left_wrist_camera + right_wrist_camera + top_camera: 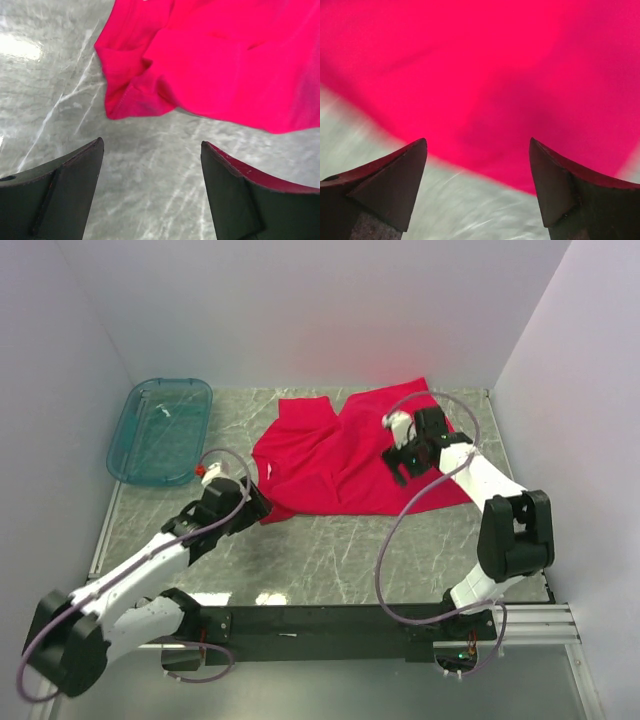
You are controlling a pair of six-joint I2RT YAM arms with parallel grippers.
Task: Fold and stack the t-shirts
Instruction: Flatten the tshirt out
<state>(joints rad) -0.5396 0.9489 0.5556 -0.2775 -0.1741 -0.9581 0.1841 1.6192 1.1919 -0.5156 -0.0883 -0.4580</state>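
Red t-shirt (330, 460) lies loosely spread and rumpled on the far half of the table (330, 560), from about the middle toward the far right corner; not folded flat, one flap doubled over at its left side; its near hem runs roughly parallel to the table's near edge. Teal tub (160, 430) sits at the far left corner, apart from the shirt. Left gripper (151, 145) is low over bare table just beside the shirt's near left corner; jaws spread wide, nothing between them, holding nothing; in the wrist view the bunched, stitched edge of the cloth lies just beyond the fingertips, not touching them. Right gripper (478, 142) is over the shirt's right part, near its near hem; jaws wide apart, nothing pinched between them; the wrist view is blurred, red cloth fills most of it with a strip of table showing at the bottom; cannot tell whether the fingers touch the cloth. Both arms reach in from the near edge, left arm angled toward the table's middle, right arm bent back over the shirt.
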